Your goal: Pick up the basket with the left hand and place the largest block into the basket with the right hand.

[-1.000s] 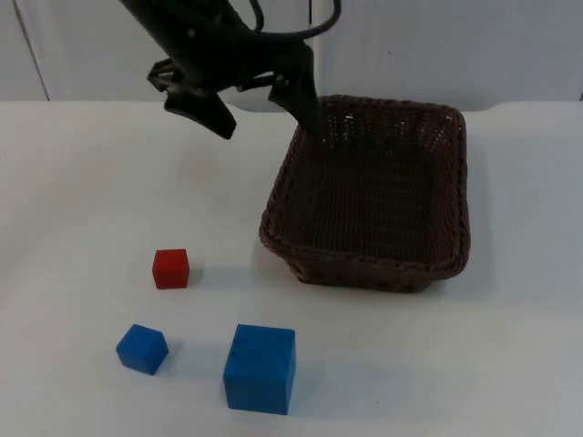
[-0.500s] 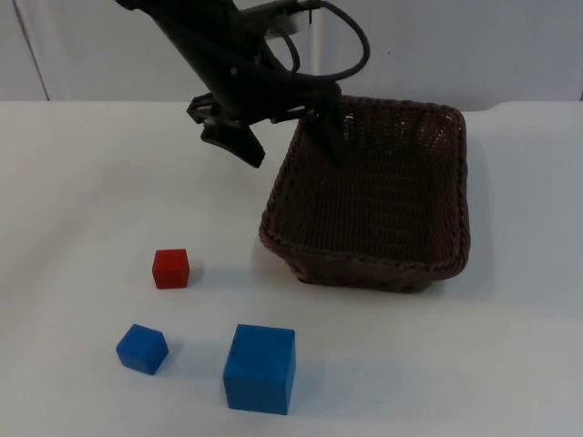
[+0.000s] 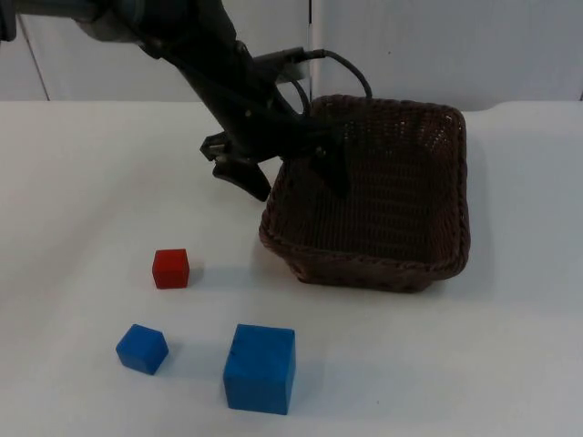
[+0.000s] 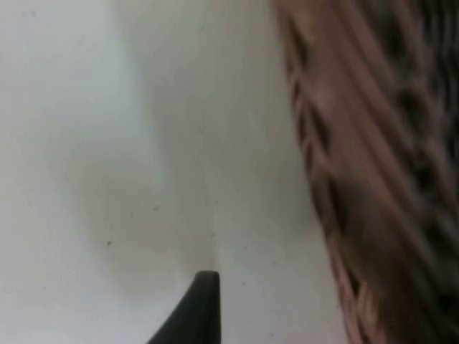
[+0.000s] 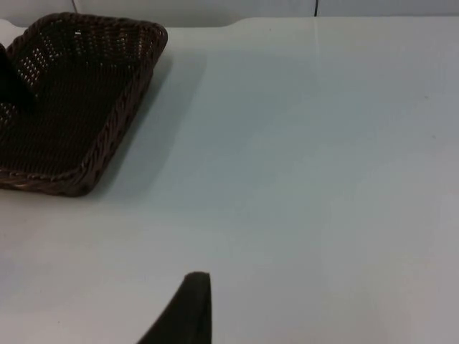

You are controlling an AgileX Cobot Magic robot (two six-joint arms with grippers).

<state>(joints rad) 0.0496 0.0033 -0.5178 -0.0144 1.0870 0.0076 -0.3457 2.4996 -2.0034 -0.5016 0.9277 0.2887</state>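
Brown woven wicker basket (image 3: 373,191) looks light and stiff; the left end effector (image 3: 287,170), fingers spread, straddles its left rim, not yet holding it.

Brown wicker basket (image 3: 383,200) on table; large blue block (image 3: 260,368) well apart.

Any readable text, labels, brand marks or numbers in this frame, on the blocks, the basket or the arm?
None: no view shows any word, number, brand mark or sign.
Large blue block, small blue block, red block: plain faces, no markings.
Brown wicker basket: no tag or label visible.
Left gripper, open astride the basket's left rim: plain black, no lettering.
White table: unmarked.
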